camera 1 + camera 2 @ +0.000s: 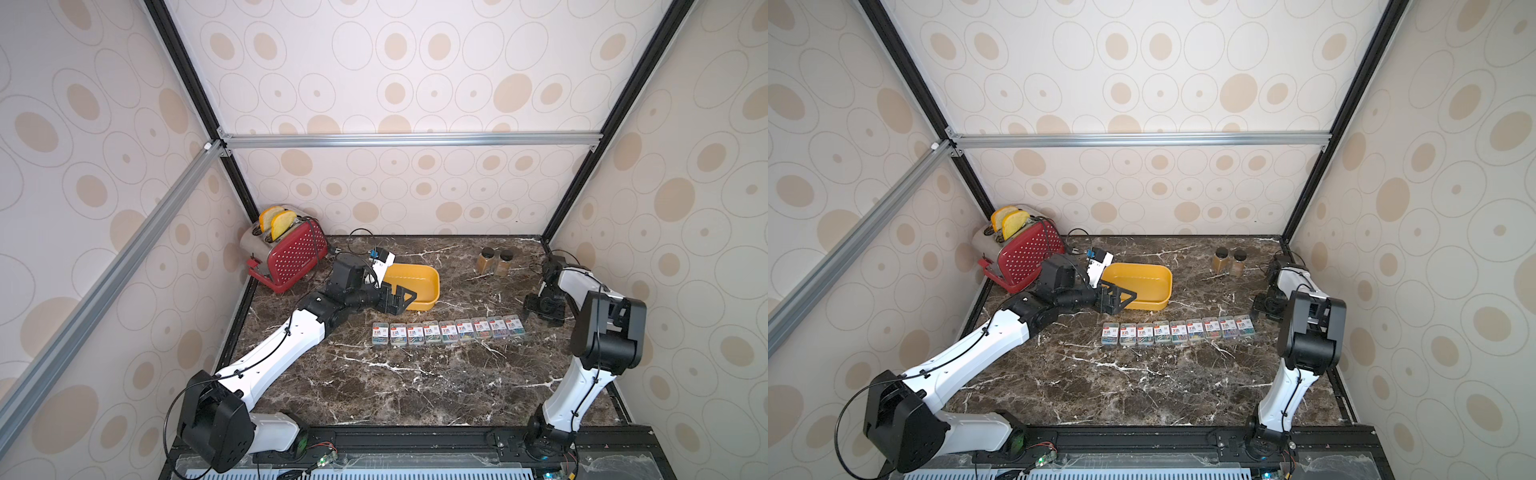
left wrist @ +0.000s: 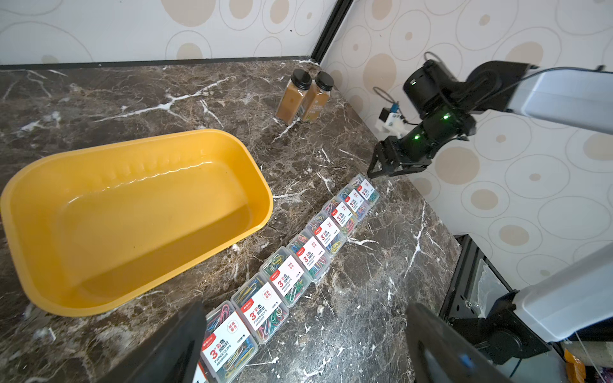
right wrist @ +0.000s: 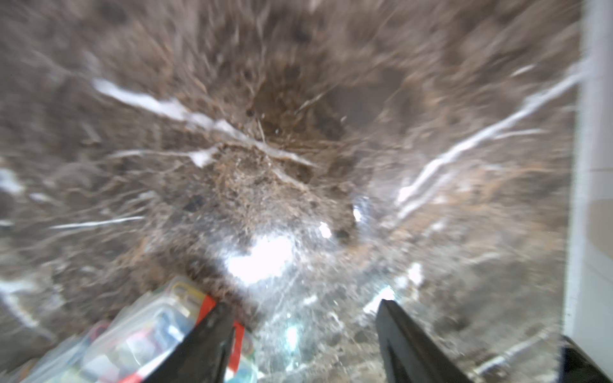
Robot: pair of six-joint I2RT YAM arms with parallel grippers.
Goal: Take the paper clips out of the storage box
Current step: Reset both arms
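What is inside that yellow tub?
Nothing: the yellow tub has a bare floor. The clip boxes lie in a row outside it. In a top view, the left fingers cover one corner.

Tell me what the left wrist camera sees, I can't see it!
An empty yellow storage box sits on a dark marble table, beside a row of little clear paper clip boxes. Two brown jars stand farther off, and the right gripper is open near the row's far end.

The walls around me are cream paper with tan ovals, framed by black posts and a silver rail. Beneath me lies a dark brown marble table, veined white.
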